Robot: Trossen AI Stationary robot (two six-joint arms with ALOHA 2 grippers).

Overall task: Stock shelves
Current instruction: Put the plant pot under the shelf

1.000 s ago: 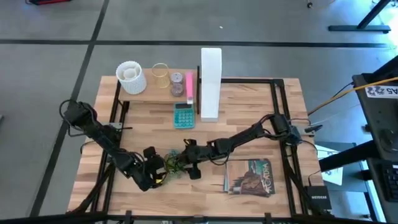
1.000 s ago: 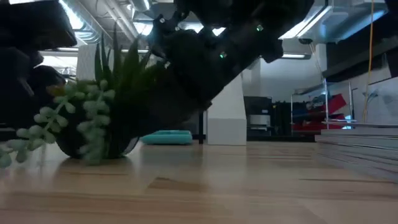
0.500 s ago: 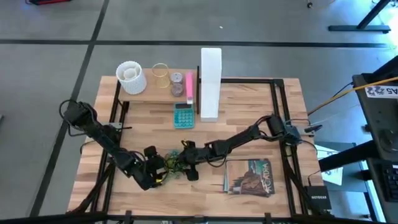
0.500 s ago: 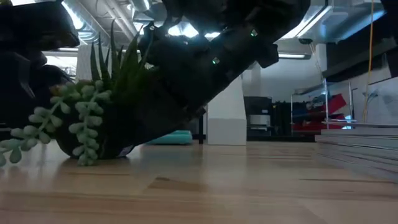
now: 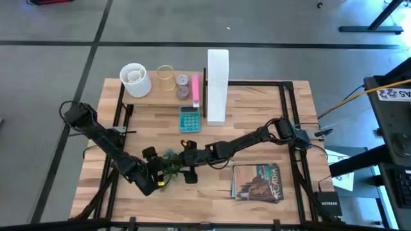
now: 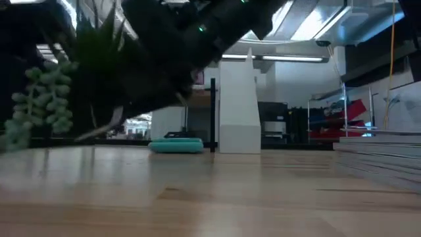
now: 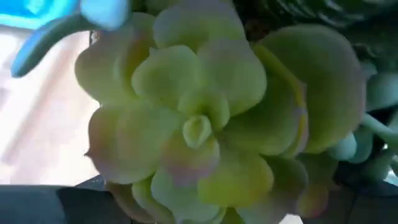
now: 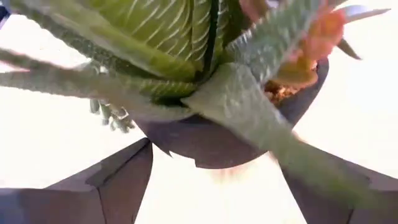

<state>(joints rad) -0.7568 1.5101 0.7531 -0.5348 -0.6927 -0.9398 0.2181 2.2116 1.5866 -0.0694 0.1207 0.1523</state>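
A potted artificial plant [image 5: 168,160] with green succulents sits in a dark round pot [image 8: 205,146]. It is held above the tabletop near the table's front left. In the low view its beaded strands [image 6: 46,99] hang clear of the wood. My right gripper [image 5: 184,163] reaches in from the right, with a finger on either side of the pot. My left gripper [image 5: 154,169] is close against the plant's left side, and a pale green rosette [image 7: 199,124] fills its wrist view. The shelves, a small raised plank [image 5: 160,95] and a white file box [image 5: 217,83], stand at the far edge. My right gripper has the pot's rounded lower wall [image 8: 158,140] between its two fingers [image 8: 112,180], one on each side. The fingers come roughly level from the table's right. The pot is lifted clear of the table, with the leaves toward my left gripper.
On the plank stand a white ribbed cup [image 5: 135,79], a gold wire cup [image 5: 166,76] and pink items [image 5: 186,86]. A teal calculator [image 5: 189,119] lies in front of it. A book [image 5: 257,183] lies at the near right. Black rails [image 5: 289,122] frame the tabletop.
The plant, which stood tipped with its pot on the wood, has been lifted clear of the table and carried toward the left edge. My right gripper has gone left and up with it. My left gripper has drawn slightly toward the far side.
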